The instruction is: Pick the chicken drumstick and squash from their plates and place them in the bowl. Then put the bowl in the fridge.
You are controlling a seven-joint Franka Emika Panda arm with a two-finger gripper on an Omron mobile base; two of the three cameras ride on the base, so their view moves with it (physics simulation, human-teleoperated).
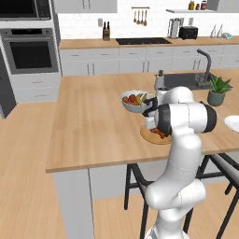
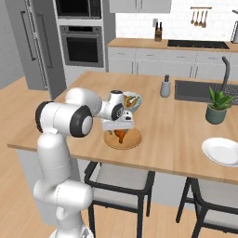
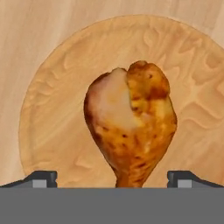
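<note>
Surface: wooden island counter [image 2: 186, 139], kitchen behind.
Gripper [image 2: 122, 131]: jaws spread wide, holding nothing, poised directly over the chicken drumstick [image 3: 131, 127].
Drumstick: lying on the wooden plate [image 3: 52, 131], bone end between the fingertips [image 3: 43, 178].

A white arm [image 1: 179, 154] rises from the near right and bends over a wooden island counter [image 1: 88, 126], its hand reaching down over a flat light wooden plate [image 1: 150, 136] near the counter's near edge. A bit of the orange-brown chicken drumstick [image 1: 159, 134] shows on that plate, mostly hidden by the arm. Just beyond the plate sits a pale fruit bowl [image 1: 131, 105] with red and yellow pieces. To the right stand a potted plant [image 1: 218, 90] and a dark sink faucet [image 1: 205, 63], and part of a white plate [image 1: 233, 123] lies at the right edge. A black wall oven [image 1: 30, 50] stands at the far left.
</note>
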